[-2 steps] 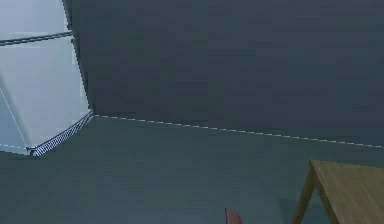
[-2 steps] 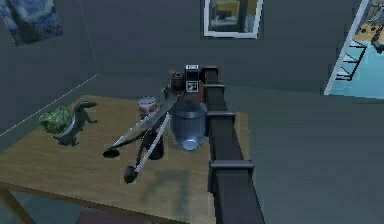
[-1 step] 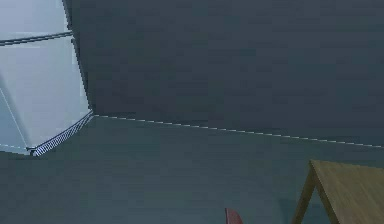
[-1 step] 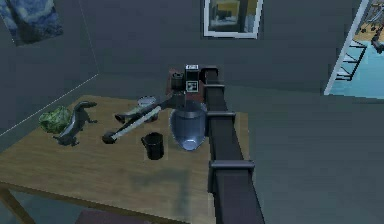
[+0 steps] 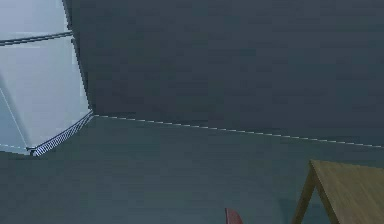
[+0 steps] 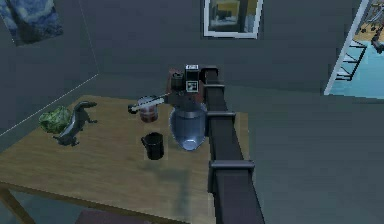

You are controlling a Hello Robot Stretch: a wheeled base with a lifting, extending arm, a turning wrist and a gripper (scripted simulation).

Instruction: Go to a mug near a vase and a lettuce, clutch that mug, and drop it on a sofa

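In the arm side view the dark arm [image 6: 228, 165] rises from the bottom edge, right of centre, across a wooden bench [image 6: 100, 172]. Its jaws point left at the middle of the frame, at a small dark red blob [image 6: 150, 114] on the bench. I cannot tell whether they are spread or pressed together, nor whether they hold anything. A dark mug [image 6: 153, 146] stands just below the blob, left of a blue-grey vase [image 6: 187, 130]. The lettuce [image 6: 54, 121] lies at centre left beside a dark figurine [image 6: 78, 124]. In the forward view a white fridge [image 5: 40, 80] stands upper left and a bench corner [image 5: 350, 190] shows lower right.
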